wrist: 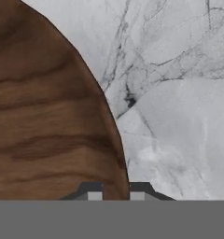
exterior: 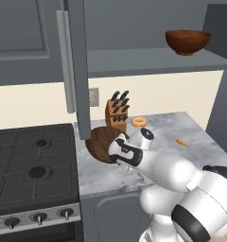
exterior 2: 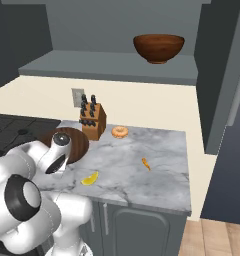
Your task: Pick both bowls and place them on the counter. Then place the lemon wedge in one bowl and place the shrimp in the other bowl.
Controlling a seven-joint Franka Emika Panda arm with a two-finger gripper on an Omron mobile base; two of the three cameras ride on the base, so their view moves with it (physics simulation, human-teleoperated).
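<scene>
I am holding my gripper [wrist: 116,192] low over the counter [exterior: 181,163], and my jaws are clamping on the rim of the wide dark bowl [exterior: 102,144], whose streaky grain is crossing the left of the hand view. The bowl is standing tilted on edge at the counter's stove-side end, in front of the knife block [exterior: 117,112]. The smaller reddish-brown bowl [exterior 2: 158,48] is sitting on the grey shelf [exterior 2: 112,68] above. A doughnut [exterior 2: 120,132] is lying just beside the knife block; the lemon wedge [exterior 2: 90,178] is lying near the counter's front edge. A small orange piece [exterior 2: 146,163] is resting mid-counter.
</scene>
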